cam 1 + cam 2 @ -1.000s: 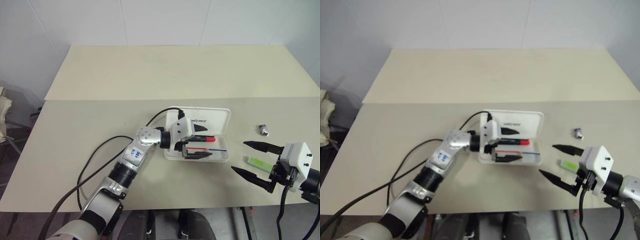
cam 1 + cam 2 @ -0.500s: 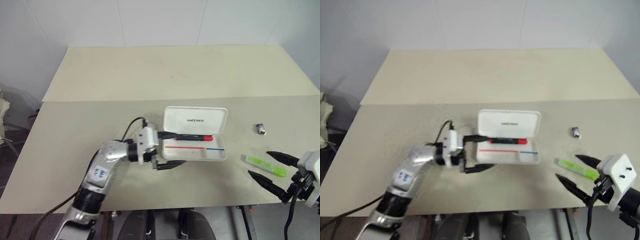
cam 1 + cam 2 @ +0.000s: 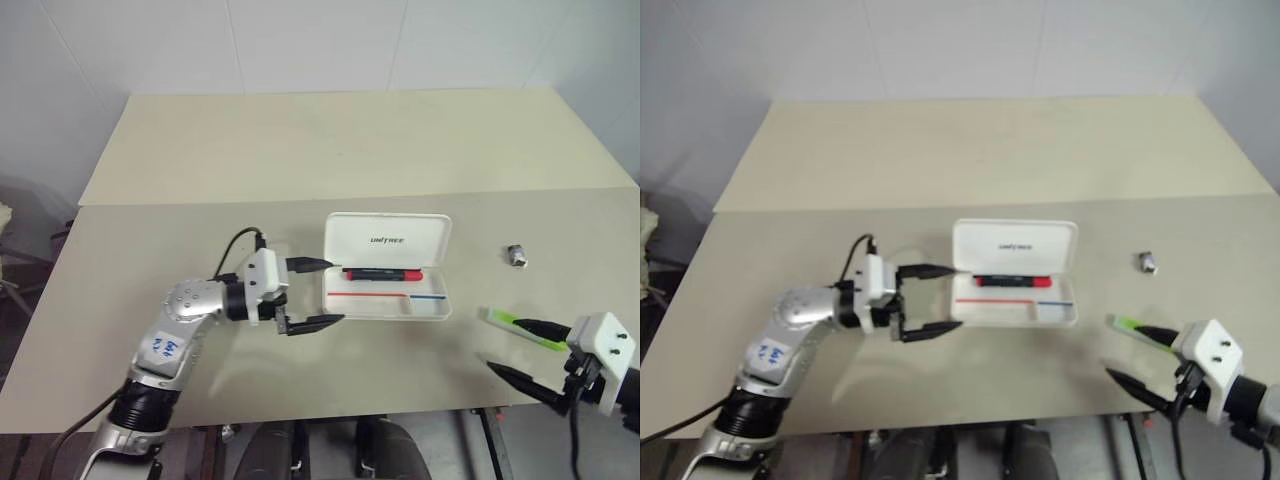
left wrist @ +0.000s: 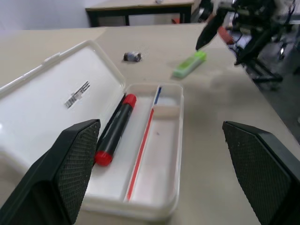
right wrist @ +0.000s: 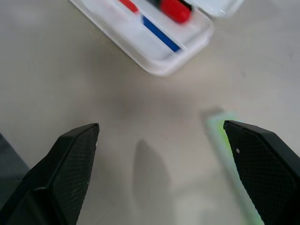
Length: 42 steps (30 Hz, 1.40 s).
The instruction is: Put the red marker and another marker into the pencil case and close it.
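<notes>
Left hand (image 3: 312, 293) wide apart, empty, beside pencil case (image 3: 387, 266), right hand (image 3: 520, 350) spread, seemingly straddling green marker (image 3: 523, 328)

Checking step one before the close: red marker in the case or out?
In. The red marker lies flat in the open pencil case, along the tray's hinge side, lid folded back. No end effector touches it.

walls: white panels (image 3: 320, 40) | furniture: two beige tables (image 3: 300, 140) butted together
</notes>
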Available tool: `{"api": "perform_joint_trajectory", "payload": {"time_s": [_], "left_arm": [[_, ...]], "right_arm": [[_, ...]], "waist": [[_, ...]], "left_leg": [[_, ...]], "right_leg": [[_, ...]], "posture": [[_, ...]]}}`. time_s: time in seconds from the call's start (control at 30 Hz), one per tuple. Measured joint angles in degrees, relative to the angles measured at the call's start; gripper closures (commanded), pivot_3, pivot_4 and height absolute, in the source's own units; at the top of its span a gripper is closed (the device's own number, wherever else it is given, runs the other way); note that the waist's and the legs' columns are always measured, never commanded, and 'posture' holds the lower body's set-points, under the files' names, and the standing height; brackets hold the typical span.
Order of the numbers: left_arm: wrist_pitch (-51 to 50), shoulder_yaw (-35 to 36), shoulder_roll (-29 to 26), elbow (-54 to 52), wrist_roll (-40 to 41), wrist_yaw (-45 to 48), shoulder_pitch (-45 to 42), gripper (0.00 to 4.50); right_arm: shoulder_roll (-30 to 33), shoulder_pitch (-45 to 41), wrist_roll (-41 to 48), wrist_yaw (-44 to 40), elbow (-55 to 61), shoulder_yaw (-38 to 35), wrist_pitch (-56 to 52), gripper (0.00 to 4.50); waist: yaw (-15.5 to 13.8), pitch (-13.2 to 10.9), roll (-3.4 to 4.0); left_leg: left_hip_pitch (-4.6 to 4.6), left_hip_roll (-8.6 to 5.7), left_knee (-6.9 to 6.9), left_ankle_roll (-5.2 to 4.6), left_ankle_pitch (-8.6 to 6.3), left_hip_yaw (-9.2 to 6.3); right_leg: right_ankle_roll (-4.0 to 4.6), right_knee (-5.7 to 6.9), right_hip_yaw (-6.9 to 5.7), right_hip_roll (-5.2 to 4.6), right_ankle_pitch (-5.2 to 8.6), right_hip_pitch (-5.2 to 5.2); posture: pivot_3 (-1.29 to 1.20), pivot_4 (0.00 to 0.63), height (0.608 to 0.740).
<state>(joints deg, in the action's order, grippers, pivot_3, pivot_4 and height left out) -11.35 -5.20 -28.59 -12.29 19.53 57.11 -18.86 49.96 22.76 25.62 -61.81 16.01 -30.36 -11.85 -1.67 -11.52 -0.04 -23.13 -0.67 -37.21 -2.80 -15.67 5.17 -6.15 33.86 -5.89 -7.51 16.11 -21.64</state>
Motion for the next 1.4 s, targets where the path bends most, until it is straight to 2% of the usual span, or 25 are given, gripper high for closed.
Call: {"api": "perform_joint_trajectory", "payload": {"time_s": [0.23, 0.43, 0.87, 0.97, 1.23, 1.4], "left_arm": [[0.0, 3.0, -3.5, -1.0, 1.7, 0.7, 2.2, 0.04], [-1.4, 4.6, -5.1, -6.0, 3.2, -0.1, 4.7, 0.04], [-4.0, 7.0, -7.5, -10.1, 4.0, -2.5, 6.5, 0.04], [-4.2, 7.0, -7.6, -10.1, 4.0, -2.6, 6.6, 0.0], [-4.2, 6.8, -7.5, -10.0, 4.0, -2.8, 5.6, 0.0], [-3.8, 6.2, -7.1, -9.1, 4.0, -2.4, 4.3, 0.0]], "right_arm": [[6.0, -14.4, -3.6, -9.0, -19.0, 5.2, 8.1, 0.0], [6.7, -23.6, -6.1, -14.7, -30.2, 12.7, 11.0, 0.0], [7.8, -27.4, -9.7, -17.6, -43.3, 16.7, 16.9, 0.0], [8.5, -28.0, -10.0, -17.9, -45.1, 16.9, 17.8, 0.66], [8.6, -27.6, -9.9, -17.6, -42.1, 17.1, 16.5, 3.41], [7.1, -26.8, -9.8, -16.3, -36.9, 17.5, 15.0, 3.42]], "waist": [[0.2, 0.0, 0.05], [0.3, 0.0, 0.04], [0.1, 0.0, 0.05], [0.1, 0.0, 0.05], [0.3, 0.0, 0.04], [0.4, 0.0, 0.04]], "left_leg": [[0.03, 0.04, 0.04, 0.14, 0.06, -0.03], [0.0, 0.04, 0.0, 0.35, 0.16, 0.03], [0.03, 0.04, -0.02, 0.42, 0.15, 0.03], [0.03, 0.04, -0.04, 0.41, 0.14, 0.02], [0.03, 0.05, 0.05, 0.49, 0.13, 0.01], [0.04, 0.07, 0.03, 0.5, 0.14, 0.03]], "right_leg": [[0.07, 0.03, -0.04, 0.0, 0.03, -0.03], [0.06, 0.01, -0.05, -0.02, 0.02, -0.03], [0.05, 0.03, -0.05, -0.04, 0.01, 0.02], [0.03, 0.02, -0.05, -0.06, 0.0, 0.02], [0.07, 0.0, -0.07, -0.03, 0.02, -0.02], [0.06, 0.05, -0.05, -0.01, 0.02, -0.03]], "posture": [[0.0, 0.15, 0.74], [0.0, 0.15, 0.74], [0.0, 0.15, 0.74], [0.0, 0.15, 0.74], [0.0, 0.15, 0.74], [0.0, 0.15, 0.74]]}}
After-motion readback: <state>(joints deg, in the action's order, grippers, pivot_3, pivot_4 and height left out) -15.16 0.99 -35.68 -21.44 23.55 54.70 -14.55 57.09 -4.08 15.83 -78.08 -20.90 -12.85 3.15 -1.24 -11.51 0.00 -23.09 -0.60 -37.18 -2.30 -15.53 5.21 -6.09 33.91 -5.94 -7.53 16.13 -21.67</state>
